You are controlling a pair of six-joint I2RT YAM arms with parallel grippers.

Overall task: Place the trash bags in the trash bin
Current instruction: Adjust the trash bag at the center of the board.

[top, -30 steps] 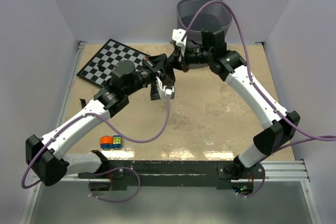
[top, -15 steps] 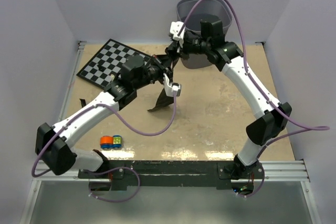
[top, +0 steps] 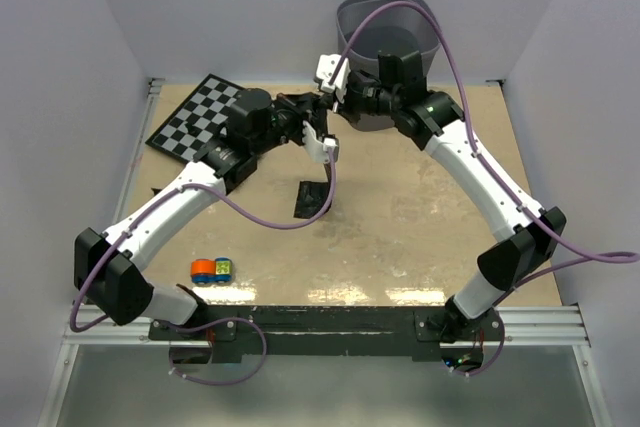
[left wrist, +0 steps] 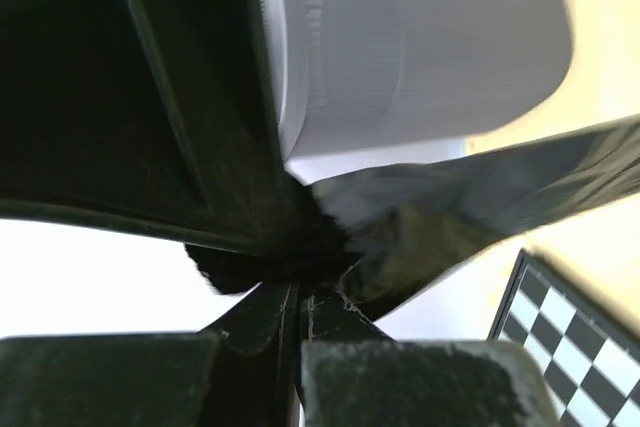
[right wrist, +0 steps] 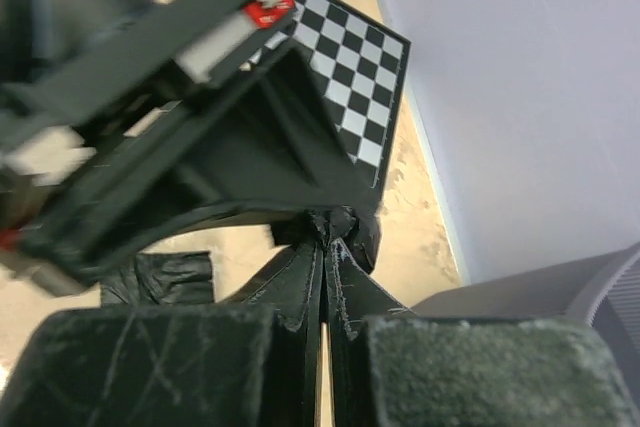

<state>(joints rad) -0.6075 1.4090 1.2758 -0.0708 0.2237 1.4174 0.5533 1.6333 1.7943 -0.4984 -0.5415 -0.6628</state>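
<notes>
Over the table (top: 420,237), left pincer (left wrist: 300,292) and right pincer (right wrist: 325,237), now farther back, clamp the trash bag (left wrist: 480,187).

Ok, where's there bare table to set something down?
Free: the tan patch between the folded trash bag and the right arm; also the front strip between the coloured toys and that arm's base. Crowded before the trash bin, where the left gripper and right gripper pinch the bag by the chessboard.

At bottom centre, the left gripper (left wrist: 300,302) pinches a glossy black trash bag (left wrist: 480,197) that stretches to the right edge. The grey trash bin is at the top. A chessboard (left wrist: 570,337) corner sits at lower right.
</notes>
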